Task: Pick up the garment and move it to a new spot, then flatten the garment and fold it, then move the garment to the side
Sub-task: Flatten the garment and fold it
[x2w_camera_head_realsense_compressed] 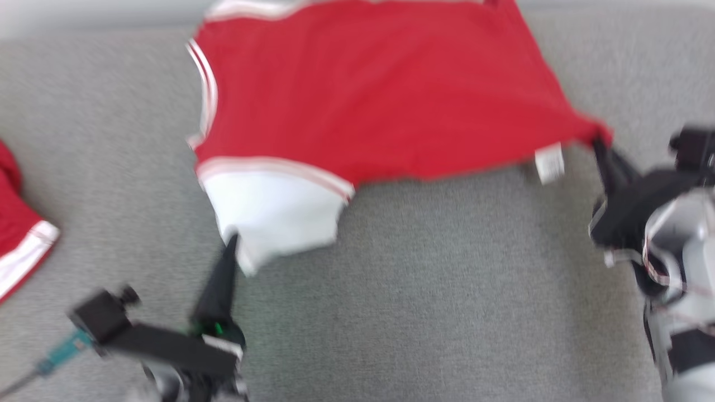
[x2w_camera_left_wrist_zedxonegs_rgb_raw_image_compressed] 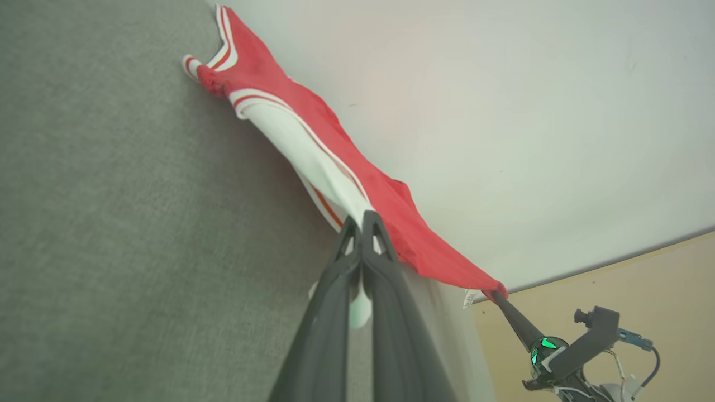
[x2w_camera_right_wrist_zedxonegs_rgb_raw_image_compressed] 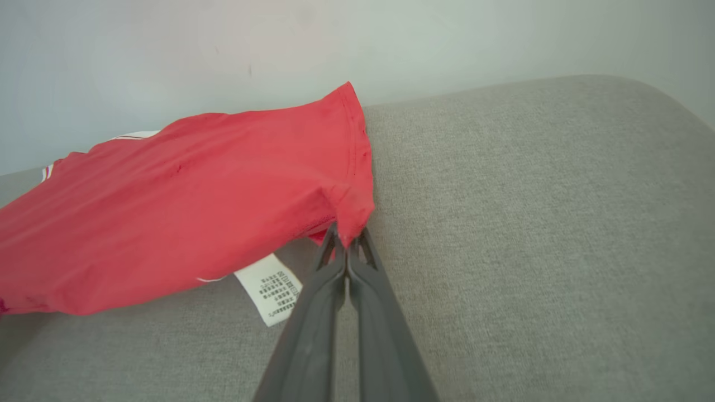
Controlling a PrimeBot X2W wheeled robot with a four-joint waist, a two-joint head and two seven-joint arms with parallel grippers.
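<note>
The garment [x2w_camera_head_realsense_compressed: 368,95] is a red jersey with white trim and a white panel, stretched out over the grey cushion [x2w_camera_head_realsense_compressed: 447,290]. My left gripper [x2w_camera_head_realsense_compressed: 232,241] is shut on the white panel at the garment's lower left corner; the left wrist view shows the fingertips pinching white cloth [x2w_camera_left_wrist_zedxonegs_rgb_raw_image_compressed: 362,219]. My right gripper [x2w_camera_head_realsense_compressed: 599,140] is shut on the red corner at the right, with a white care label [x2w_camera_head_realsense_compressed: 549,163] hanging just beside it. The right wrist view shows the same pinch [x2w_camera_right_wrist_zedxonegs_rgb_raw_image_compressed: 347,237] on the garment [x2w_camera_right_wrist_zedxonegs_rgb_raw_image_compressed: 184,206], label [x2w_camera_right_wrist_zedxonegs_rgb_raw_image_compressed: 269,288] below.
Another red and white piece of cloth [x2w_camera_head_realsense_compressed: 17,223] lies at the left edge of the cushion. A pale wall [x2w_camera_right_wrist_zedxonegs_rgb_raw_image_compressed: 223,44] runs behind the cushion's far edge. In the left wrist view a beige wall [x2w_camera_left_wrist_zedxonegs_rgb_raw_image_compressed: 659,279] shows past the cushion's end.
</note>
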